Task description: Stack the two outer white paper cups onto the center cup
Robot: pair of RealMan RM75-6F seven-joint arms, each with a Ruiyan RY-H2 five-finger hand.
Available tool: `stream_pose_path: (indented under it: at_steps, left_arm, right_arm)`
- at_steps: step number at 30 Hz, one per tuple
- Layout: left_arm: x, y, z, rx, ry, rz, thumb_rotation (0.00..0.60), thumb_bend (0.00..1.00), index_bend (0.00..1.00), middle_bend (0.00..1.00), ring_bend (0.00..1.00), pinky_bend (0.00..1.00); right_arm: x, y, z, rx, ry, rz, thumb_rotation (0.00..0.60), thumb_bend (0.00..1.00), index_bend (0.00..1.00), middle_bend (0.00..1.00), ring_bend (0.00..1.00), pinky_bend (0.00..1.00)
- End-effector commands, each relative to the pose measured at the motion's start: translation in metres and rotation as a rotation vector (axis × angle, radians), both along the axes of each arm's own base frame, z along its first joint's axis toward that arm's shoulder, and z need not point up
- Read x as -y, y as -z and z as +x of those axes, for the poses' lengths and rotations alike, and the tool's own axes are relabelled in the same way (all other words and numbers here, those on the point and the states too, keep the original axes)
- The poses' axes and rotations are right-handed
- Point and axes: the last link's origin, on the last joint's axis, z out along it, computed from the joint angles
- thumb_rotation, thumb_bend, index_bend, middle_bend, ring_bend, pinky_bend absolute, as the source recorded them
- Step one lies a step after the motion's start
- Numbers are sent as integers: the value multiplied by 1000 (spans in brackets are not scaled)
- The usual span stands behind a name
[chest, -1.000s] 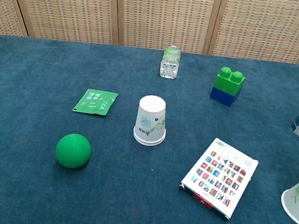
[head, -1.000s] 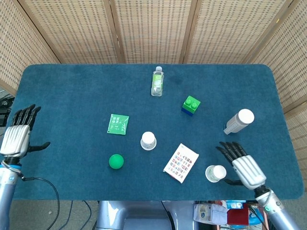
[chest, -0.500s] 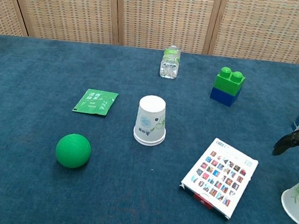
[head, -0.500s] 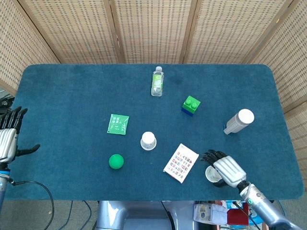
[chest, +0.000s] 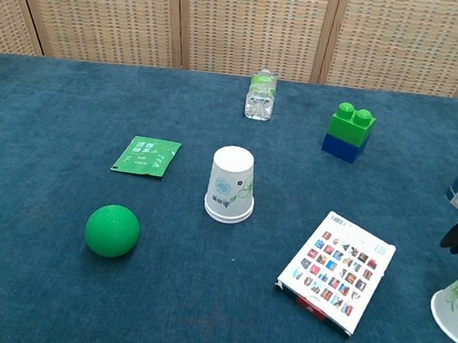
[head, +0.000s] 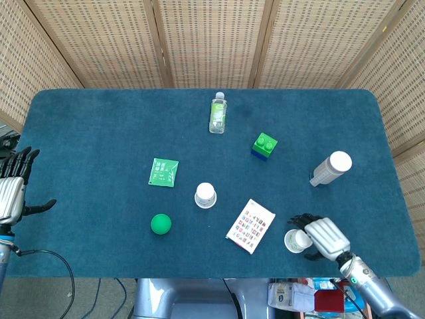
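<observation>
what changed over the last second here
The right hand swung in over the right paper cup, its fingers curling from spread to bent around it; a firm grip is not clear. The left hand drew back toward the table's left edge. The center cup, ball, card and bottles stayed put.

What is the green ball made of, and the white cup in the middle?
The green ball looks like rubber or foam: its skin is dull and finely pebbled, with no shine. The center cup, standing upside down, looks like thin matte paper, white with a small green print.
</observation>
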Motion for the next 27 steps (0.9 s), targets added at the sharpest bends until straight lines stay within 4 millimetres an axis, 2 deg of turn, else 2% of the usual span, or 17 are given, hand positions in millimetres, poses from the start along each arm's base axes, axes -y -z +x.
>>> stream_pose_path:
  at_steps: [1,5,7,10,18,23,27]
  left_arm:
    - [0,0,0,2,1,1,600,96,0,0,0,0]
    - [1,-1,0,2,4,1,600,97,0,0,0,0]
    - [1,-1,0,4,6,0,600,97,0,0,0,0]
    - [1,0,0,5,9,-5,600,97,0,0,0,0]
    - [1,3,2,3,10,-19,600,98,0,0,0,0]
    - [1,2,3,6,9,-20,600,98,0,0,0,0]
    - [1,3,3,6,11,-27,600,98,0,0,0,0]
  right_arm:
    - [1,5,-2,19,-2,-4,600,159,301,389,321,479]
    - [2,6,-4,35,6,-15,600,278,357,476,412,556]
    - [2,7,-5,47,9,-24,600,327,418,535,466,589]
    - [2,6,-8,54,8,-40,600,356,488,588,510,622]
    - [2,0,-3,81,-17,-65,600,386,511,606,515,623]
    - [22,-17,28,139,-87,-108,600,386,511,606,515,623]
    - [45,-30,64,158,-162,-143,600,389,511,603,515,623]
